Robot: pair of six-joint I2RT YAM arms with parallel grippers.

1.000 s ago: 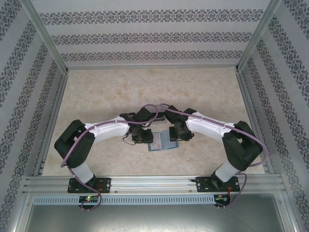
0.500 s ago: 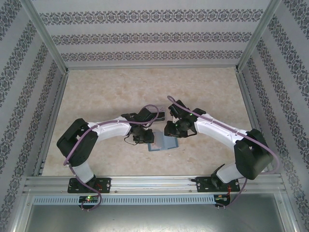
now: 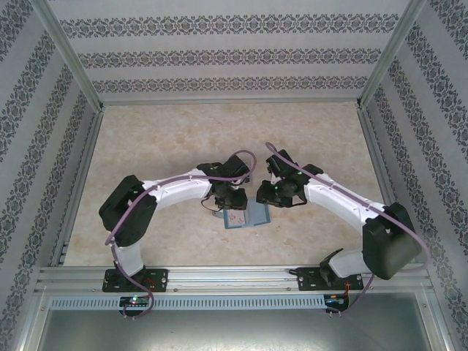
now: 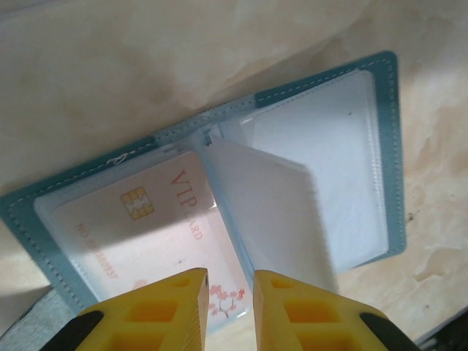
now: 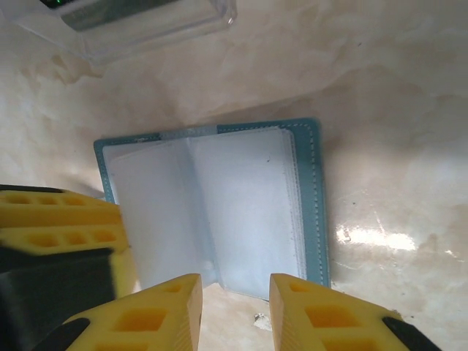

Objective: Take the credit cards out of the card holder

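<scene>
The teal card holder (image 3: 253, 217) lies open on the table between my two grippers. In the left wrist view the card holder (image 4: 322, 82) shows a pale credit card (image 4: 139, 223) marked VIP inside its left clear sleeve. A clear middle sleeve (image 4: 274, 212) stands half raised, and the right panel looks pale and blank. My left gripper (image 4: 230, 292) hovers over the holder's near edge, jaws narrowly apart with nothing between them. My right gripper (image 5: 235, 300) is open over the near edge of the card holder (image 5: 316, 197), with bare table in its gap.
A clear square tray (image 5: 146, 25) with a dark flat thing inside sits just beyond the holder. The left gripper's yellow fingers (image 5: 58, 219) cover the holder's left side in the right wrist view. Metal frame rails and patterned walls ring the marble-look table (image 3: 168, 139).
The left gripper has shifted to the right and farther from its base. The left gripper now sits over the holder's left half. The right gripper's jaws have narrowed. The holder has stayed put.
</scene>
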